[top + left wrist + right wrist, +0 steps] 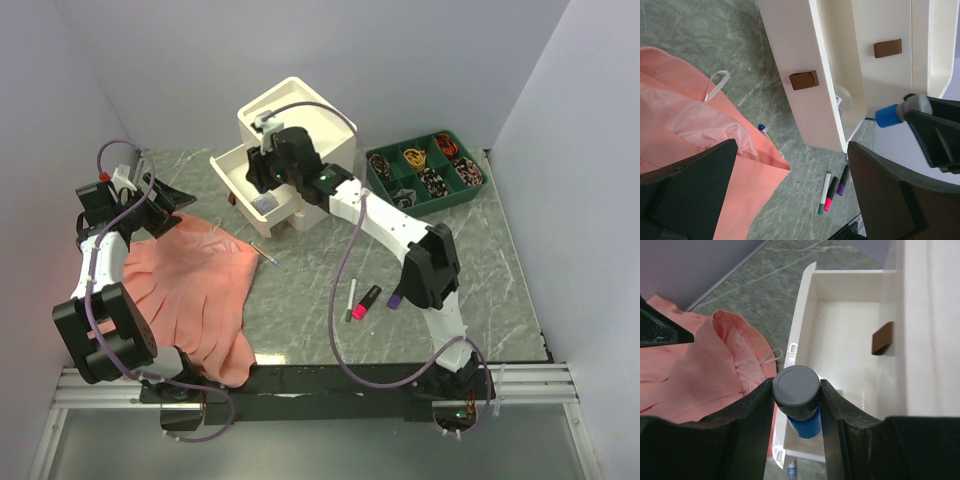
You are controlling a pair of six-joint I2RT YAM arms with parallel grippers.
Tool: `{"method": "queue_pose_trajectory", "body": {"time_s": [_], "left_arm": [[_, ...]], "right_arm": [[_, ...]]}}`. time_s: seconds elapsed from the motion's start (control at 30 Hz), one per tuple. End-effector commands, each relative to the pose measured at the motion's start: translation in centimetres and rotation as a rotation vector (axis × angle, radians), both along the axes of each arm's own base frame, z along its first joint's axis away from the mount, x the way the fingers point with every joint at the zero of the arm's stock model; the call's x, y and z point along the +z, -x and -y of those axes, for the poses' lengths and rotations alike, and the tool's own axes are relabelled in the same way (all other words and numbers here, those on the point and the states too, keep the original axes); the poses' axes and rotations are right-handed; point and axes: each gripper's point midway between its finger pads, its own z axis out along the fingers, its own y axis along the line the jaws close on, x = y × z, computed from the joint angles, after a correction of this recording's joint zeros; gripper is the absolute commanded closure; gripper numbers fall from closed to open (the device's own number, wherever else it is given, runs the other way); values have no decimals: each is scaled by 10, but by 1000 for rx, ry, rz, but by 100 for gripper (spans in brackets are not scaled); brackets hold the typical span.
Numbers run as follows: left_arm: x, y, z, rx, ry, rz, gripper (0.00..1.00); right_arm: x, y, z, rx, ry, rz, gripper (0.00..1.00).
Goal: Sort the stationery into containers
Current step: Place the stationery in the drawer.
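Your right gripper (796, 390) was clamped on a grey-capped blue stick (803, 427), one finger on each side of the cap, with the barrel hanging below the fingers. In the right wrist view it sat low and centre in the frame, already over the floor of the open drawer (802, 315). Your left gripper (792, 150) stood wide open with nothing in it, at the left of the overhead view, above the salmon cloth (195, 290).

The step looked like a drop into that drawer. To do it well, you needed to keep the stick inside the rim and toward the middle of the floor. You also needed to come down low before letting go, because a round barrel rolls and the drawer wall is shallow. The closed drawer front above left little room, so a level approach was wise.

Counted, there was one cream cabinet (290, 100) with two drawers, each with one brown handle (803, 80). One stick was in hand. Loose on the table at lower centre lay one green-capped marker (352, 298), one pink highlighter (368, 300) and one purple highlighter (398, 292). One thin pen (270, 257) lay by the cloth's edge. One green divided tray (425, 170) stood at upper right.
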Motion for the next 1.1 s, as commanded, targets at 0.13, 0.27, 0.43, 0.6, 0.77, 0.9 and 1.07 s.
{"method": "queue_pose_trajectory", "body": {"time_s": [0.13, 0.27, 0.43, 0.6, 0.77, 0.9, 1.07], "left_arm": [[8, 1, 4, -10, 23, 62, 0], [-1, 3, 9, -5, 80, 36, 1], [-1, -2, 11, -18, 83, 24, 0], [-3, -8, 22, -50, 98, 23, 1], [-8, -23, 44, -113, 155, 3, 2], [-11, -41, 60, -155, 206, -19, 22], [-10, -56, 72, -200, 299, -7, 94]], "right_arm": [[3, -34, -28, -46, -23, 131, 100], [-6, -44, -30, -61, -11, 171, 91], [3, -46, -29, -82, -23, 197, 44], [40, -27, -26, -35, -89, 213, 31], [102, -12, -6, -44, -177, 265, 37], [145, -18, 25, -128, -238, 388, 65], [154, -41, 48, -236, -166, 525, 99]]}}
